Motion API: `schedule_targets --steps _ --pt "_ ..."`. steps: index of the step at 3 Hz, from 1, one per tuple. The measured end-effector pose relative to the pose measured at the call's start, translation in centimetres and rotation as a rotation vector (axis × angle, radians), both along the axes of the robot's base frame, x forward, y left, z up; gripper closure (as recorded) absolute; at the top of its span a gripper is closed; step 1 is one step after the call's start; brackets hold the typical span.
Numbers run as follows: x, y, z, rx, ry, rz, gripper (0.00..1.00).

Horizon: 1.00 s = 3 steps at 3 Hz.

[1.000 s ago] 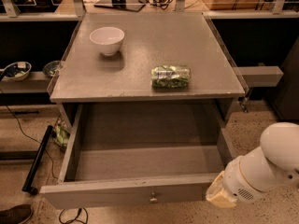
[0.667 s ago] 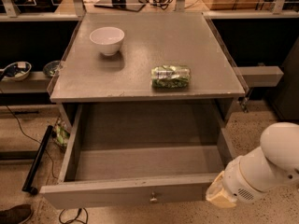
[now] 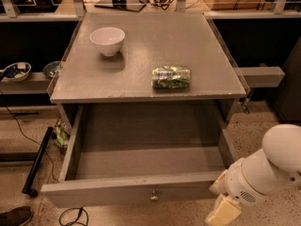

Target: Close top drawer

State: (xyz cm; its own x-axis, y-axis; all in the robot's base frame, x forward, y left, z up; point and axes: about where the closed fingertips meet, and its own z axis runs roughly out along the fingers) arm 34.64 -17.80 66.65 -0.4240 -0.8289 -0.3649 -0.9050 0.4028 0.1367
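Note:
The top drawer point(image 3: 127, 192) is a wide grey drawer under the grey table top point(image 3: 141, 86). It stands pulled far out and its inside is empty. A small round metal knob point(image 3: 154, 197) sits at the centre of its long front panel. My white arm point(image 3: 270, 168) comes in at the lower right. My gripper point(image 3: 222, 212) is at its beige lower end, by the right end of the drawer's front panel, at the frame's bottom edge. I cannot tell if it touches the panel.
A white bowl point(image 3: 107, 40) and a green packet point(image 3: 171, 77) sit on the table top. A low shelf at the left holds small bowls point(image 3: 14, 71). A black bar point(image 3: 37, 161), a cable point(image 3: 70, 215) and a shoe point(image 3: 16, 215) lie on the floor at the left.

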Motion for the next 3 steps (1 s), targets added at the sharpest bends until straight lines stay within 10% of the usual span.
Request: schedule_targets --steps 2,3 --pt "0.00 0.00 0.00 0.000 0.000 0.000 0.00" --pt "0.00 0.00 0.00 0.000 0.000 0.000 0.27"
